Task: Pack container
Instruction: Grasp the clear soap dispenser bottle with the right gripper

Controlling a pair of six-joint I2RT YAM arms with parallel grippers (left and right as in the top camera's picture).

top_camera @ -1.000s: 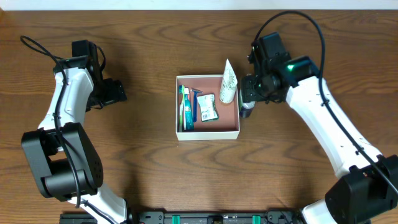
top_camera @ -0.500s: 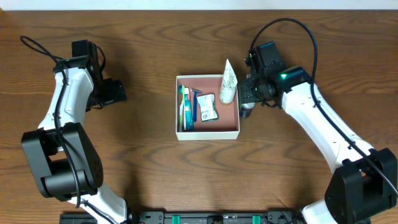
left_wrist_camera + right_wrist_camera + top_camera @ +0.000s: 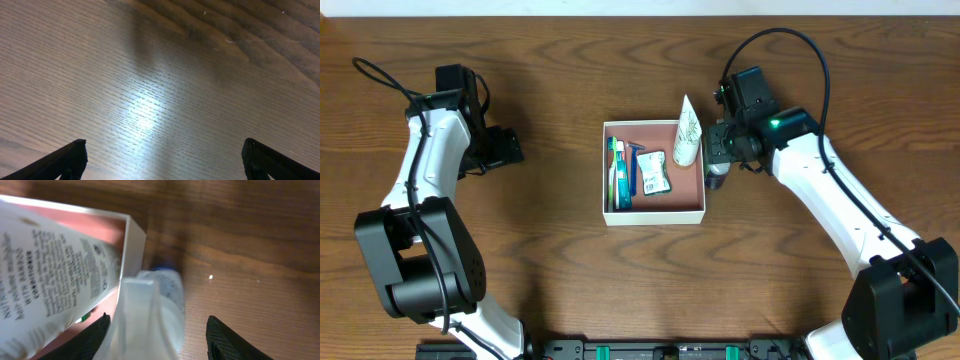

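Cardboard container [image 3: 654,213] is seen at the table's [image 3: 570,280] centre, toiletries inside, a white tube [image 3: 687,132] leaning on its far-right corner. Right gripper [image 3: 156,330] is spread around a clear bottle [image 3: 162,305]; left gripper [image 3: 160,155] is spread, holding nothing.

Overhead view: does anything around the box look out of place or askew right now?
Yes. The white tube is not lying flat inside the container; it leans over the far right rim, its tip sticking out past the wall. A small clear bottle stands outside against the right wall, under the right pincer. The packed items lie flat.
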